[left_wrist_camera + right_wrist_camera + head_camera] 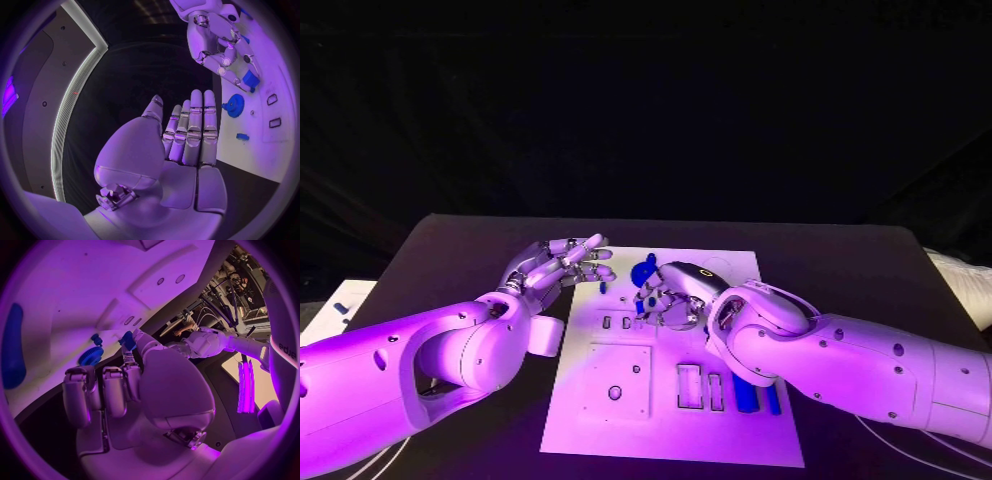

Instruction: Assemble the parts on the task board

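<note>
white task board (733,420) flat mid-table; blue gear (643,270) near far edge, blue bars (744,392) beside slots near edge.

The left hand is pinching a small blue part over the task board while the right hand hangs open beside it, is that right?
Sides swapped: the right hand pinches the small blue part over the task board; the left hand is open, as the left wrist view shows.

No legible text, labels, nos. or signs anywhere except lettering on the robot's white body: none on the task board (733,420), the blue parts, or either arm. Nothing else readable near either hand.
</note>
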You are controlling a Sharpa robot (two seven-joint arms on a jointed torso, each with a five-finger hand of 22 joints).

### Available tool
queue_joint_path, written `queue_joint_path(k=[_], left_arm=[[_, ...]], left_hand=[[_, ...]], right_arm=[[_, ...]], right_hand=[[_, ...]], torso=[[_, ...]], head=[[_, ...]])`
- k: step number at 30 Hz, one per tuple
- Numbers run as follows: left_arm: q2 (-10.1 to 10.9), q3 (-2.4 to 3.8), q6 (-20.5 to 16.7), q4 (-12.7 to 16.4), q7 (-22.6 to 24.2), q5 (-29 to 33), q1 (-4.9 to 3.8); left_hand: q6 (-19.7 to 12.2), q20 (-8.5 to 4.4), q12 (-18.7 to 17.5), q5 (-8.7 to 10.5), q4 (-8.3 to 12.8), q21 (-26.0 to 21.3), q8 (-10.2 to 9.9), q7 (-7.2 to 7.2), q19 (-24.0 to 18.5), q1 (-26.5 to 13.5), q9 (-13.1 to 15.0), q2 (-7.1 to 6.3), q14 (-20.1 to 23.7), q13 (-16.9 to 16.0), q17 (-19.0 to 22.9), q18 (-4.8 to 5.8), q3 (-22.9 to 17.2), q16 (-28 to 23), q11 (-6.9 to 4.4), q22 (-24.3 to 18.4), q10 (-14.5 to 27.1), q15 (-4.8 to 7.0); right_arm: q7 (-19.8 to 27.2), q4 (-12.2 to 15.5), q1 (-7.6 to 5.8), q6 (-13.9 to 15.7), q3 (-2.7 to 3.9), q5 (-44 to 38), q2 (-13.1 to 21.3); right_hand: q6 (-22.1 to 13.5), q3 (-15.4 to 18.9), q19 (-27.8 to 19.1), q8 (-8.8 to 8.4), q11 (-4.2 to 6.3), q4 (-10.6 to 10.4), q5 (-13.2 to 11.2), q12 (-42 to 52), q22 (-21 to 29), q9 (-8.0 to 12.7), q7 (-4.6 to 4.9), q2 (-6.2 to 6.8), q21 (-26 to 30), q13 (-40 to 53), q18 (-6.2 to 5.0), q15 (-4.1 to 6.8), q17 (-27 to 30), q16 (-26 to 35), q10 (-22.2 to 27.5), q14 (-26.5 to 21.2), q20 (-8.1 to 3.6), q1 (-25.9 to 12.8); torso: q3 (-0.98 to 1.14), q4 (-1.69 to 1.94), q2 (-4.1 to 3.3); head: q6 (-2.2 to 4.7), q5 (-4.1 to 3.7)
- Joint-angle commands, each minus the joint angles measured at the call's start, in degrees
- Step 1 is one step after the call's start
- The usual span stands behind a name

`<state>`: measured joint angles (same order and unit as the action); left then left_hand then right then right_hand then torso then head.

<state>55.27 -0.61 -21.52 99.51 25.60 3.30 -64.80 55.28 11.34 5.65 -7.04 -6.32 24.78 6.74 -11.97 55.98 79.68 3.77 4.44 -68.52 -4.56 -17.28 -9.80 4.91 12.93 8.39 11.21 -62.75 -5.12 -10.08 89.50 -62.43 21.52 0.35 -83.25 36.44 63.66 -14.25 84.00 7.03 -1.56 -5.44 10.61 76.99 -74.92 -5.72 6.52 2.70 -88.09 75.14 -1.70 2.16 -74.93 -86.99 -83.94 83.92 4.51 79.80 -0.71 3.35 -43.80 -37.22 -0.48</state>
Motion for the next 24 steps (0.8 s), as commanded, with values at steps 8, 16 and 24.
queue_joint_path(k=[8,16,24], left_arm=[[-0.1,0.03,1.3,0.1,0.4,0.2,-0.03],[-0.1,0.03,1.4,0.2,0.4,0.2,-0.03],[-0.1,0.03,1.4,0.2,0.3,0.2,-0.03]], left_hand=[[0.1,0.10,-0.2,0.07,0.3,-0.3,-0.2,-0.46,-0.3,0.2,0.0,0.21,0.0,0.1,-0.1,-0.60,0.0,-0.2,0.37,-0.1,0.0,-0.14],[0.1,0.10,-0.2,0.07,0.3,-0.3,-0.2,-0.46,-0.3,0.2,0.0,0.21,0.0,0.1,-0.1,-0.60,0.0,-0.2,0.37,-0.1,0.0,-0.14],[0.1,0.10,-0.2,0.07,0.3,-0.3,-0.2,-0.46,-0.3,0.2,0.0,0.21,0.0,0.1,-0.1,-0.60,0.0,-0.2,0.37,-0.1,0.0,-0.14]], right_arm=[[-4.3,-0.8,0.56,-3.3,-0.15,-3.6,-1.8],[-5.2,-1.8,0.77,-4.4,-0.21,-4.1,-2.8],[-5.6,-2.1,0.87,-5.1,-0.27,-4.5,-3.1]], right_hand=[[0.5,-0.1,2.4,-0.16,0.34,0.3,-0.3,-0.3,-10.6,-0.5,-0.55,-1.03,0.2,6.6,0.56,0.36,-8.8,0.3,-0.7,4.7,-0.46,0.5],[0.5,0.0,2.3,-0.21,0.30,0.3,-0.4,-0.3,-10.6,-0.5,-0.51,-0.99,0.3,6.6,0.55,0.33,-8.7,0.4,-0.6,4.7,-0.45,0.4],[0.5,0.0,2.2,-0.24,0.28,0.3,-0.4,-0.3,-10.5,-0.5,-0.50,-0.98,0.3,6.6,0.52,0.32,-8.7,0.4,-0.6,4.7,-0.45,0.3]], torso=[[0.06,-0.08,-0.05],[0.05,0.06,-0.02],[0.02,0.02,-0.01]], head=[[-0.54,0.11],[-0.90,0.14],[-1.11,0.24]])
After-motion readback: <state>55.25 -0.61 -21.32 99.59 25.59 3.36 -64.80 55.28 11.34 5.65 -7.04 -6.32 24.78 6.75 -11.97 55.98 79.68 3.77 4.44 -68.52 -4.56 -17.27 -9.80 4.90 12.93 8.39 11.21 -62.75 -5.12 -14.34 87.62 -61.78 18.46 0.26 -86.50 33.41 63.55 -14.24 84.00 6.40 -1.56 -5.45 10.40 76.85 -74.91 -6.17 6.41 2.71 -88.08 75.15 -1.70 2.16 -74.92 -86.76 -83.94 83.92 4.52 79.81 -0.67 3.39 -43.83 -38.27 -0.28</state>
